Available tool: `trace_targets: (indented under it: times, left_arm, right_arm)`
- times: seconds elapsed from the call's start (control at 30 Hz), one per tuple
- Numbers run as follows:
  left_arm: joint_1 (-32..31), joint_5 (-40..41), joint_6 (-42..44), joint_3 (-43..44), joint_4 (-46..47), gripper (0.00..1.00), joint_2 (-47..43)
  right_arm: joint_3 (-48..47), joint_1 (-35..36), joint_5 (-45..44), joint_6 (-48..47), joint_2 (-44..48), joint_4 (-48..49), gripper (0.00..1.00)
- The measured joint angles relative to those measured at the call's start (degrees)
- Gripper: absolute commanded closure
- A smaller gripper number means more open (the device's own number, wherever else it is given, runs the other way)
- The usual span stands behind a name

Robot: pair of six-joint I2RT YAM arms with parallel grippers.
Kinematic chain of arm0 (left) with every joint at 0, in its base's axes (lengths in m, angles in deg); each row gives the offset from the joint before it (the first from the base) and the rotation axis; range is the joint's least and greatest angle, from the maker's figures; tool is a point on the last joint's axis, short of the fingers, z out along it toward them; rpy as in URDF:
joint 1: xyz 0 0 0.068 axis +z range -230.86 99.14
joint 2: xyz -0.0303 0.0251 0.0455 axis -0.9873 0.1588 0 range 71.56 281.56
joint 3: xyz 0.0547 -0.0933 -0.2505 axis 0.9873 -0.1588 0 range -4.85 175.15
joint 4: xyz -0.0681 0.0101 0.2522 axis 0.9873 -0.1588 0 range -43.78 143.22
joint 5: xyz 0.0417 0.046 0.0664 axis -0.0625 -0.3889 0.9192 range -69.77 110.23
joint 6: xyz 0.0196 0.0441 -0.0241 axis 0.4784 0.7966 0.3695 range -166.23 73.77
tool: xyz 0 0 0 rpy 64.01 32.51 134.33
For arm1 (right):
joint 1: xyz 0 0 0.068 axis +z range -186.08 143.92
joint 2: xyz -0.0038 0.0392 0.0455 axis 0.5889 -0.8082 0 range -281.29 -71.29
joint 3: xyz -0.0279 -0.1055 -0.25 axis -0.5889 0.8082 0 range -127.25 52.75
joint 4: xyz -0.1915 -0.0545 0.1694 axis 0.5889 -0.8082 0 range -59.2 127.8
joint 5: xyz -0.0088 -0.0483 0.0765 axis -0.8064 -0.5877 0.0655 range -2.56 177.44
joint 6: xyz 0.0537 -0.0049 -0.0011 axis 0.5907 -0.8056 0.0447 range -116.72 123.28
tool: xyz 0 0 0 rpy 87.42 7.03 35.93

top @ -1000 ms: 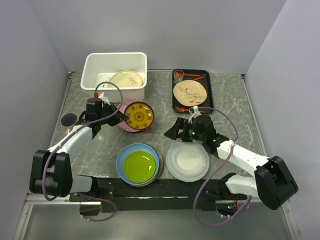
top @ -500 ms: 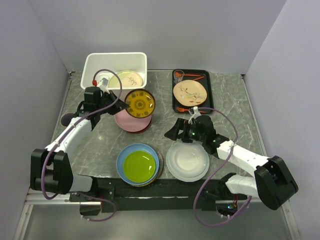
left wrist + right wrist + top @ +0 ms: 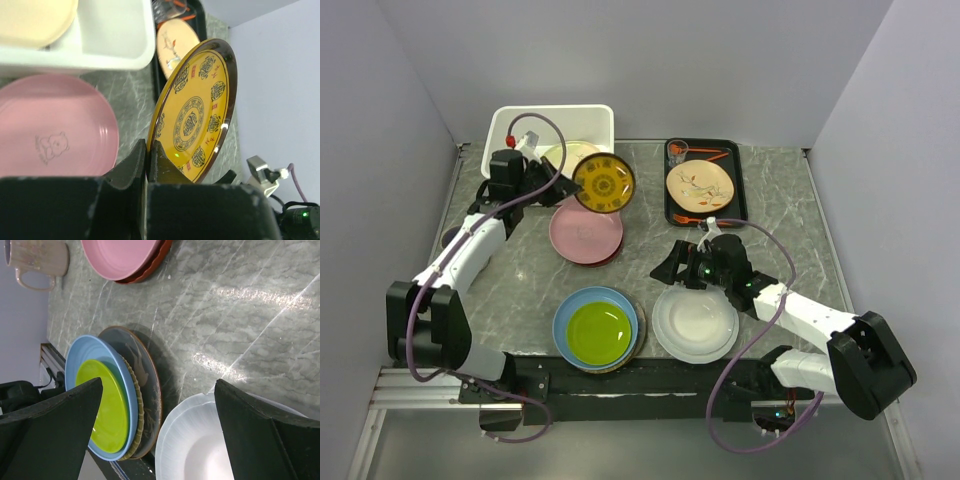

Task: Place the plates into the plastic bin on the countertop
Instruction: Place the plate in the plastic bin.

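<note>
Top view: white bin (image 3: 550, 109) sits at the back left of the desk (image 3: 520, 290). One cream plate (image 3: 563, 153) lies inside it; the rest of the floor is hidden by the arm. Black tray (image 3: 740, 180) at back right holds a peach plate (image 3: 698, 185) and orange cutlery (image 3: 705, 155). Left claw (image 3: 563, 190) grips the gold-patterned plate (image 3: 604, 183) by its rim. The plate is tilted up on edge, in the air just off the bin's near right corner and above the far edge of the pink plate (image 3: 585, 232). A second ago this plate was low over the pink one; now it is raised and closer to the bin. Pink plate is bare. Lime green plate (image 3: 599, 332) sits in the blue plate (image 3: 570, 310) at front centre, white plate (image 3: 695, 322) beside them. Right claw (image 3: 670, 265) hangs above the white plate's far edge, jaws wide, holding nothing, same spot as before.

Left wrist: claw fingers pinched narrow on the gold plate's lower rim, plate standing steeply. Pink plate lies below left, and the bin wall with the cream plate is above.

Right wrist: fingers spread wide, desk and white plate between them. The blue and green plates rest on a dark plate (image 3: 145, 375). Pink plate sits on a red-brown plate (image 3: 155, 265), with a mug (image 3: 35, 260) near it.
</note>
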Motion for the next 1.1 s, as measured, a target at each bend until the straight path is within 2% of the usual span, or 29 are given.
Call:
trace_targets:
  times: [1.1]
  left_arm:
    - [-0.2,7.8,-2.8,17.2,-1.6,0.99,14.0]
  right_arm:
    - [1.2,0.0,0.0,0.0,0.5,1.8,0.00]
